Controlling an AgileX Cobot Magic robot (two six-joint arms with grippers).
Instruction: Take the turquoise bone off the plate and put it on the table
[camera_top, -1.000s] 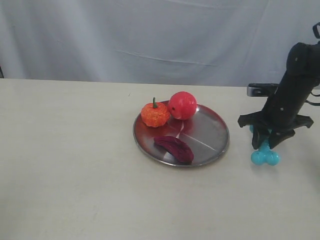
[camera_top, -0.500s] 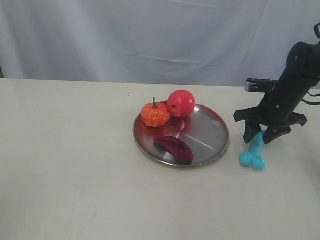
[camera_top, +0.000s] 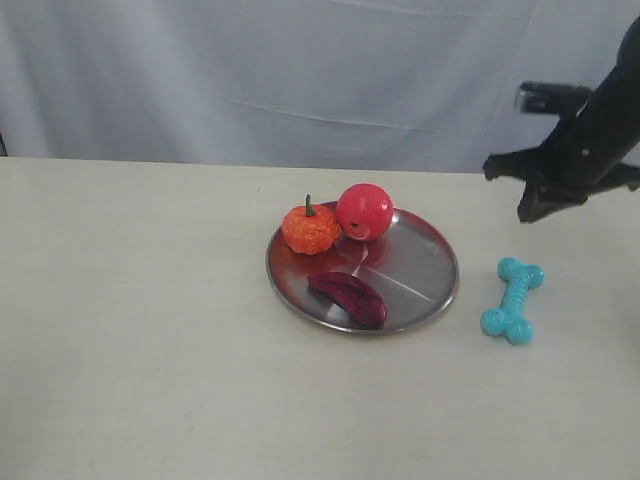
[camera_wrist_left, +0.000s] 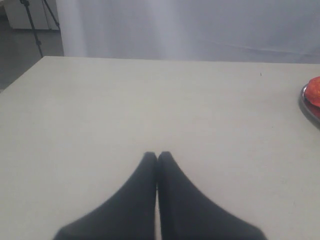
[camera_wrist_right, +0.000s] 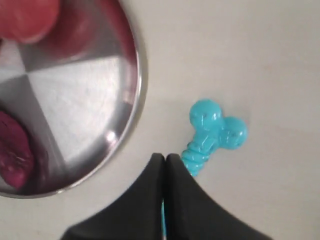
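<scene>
The turquoise bone (camera_top: 512, 300) lies flat on the cream table (camera_top: 150, 330), just right of the silver plate (camera_top: 425, 270) and off its rim. My right gripper (camera_top: 535, 208) hangs in the air above and behind the bone, apart from it. In the right wrist view its fingers (camera_wrist_right: 164, 158) are shut with nothing between them; the bone (camera_wrist_right: 212, 131) lies on the table below, beside the plate (camera_wrist_right: 80, 95). My left gripper (camera_wrist_left: 157, 155) is shut and empty over bare table, far from the plate's edge (camera_wrist_left: 306, 106).
On the plate sit a red apple (camera_top: 364, 210), a small orange pumpkin (camera_top: 310, 229) and a dark purple elongated piece (camera_top: 348, 296). A grey-white curtain (camera_top: 300, 70) hangs behind the table's far edge.
The right gripper let go of the bone and rose up and back. The bone, first hanging upright in the jaws, now lies flat on the table. The jaws have closed.
</scene>
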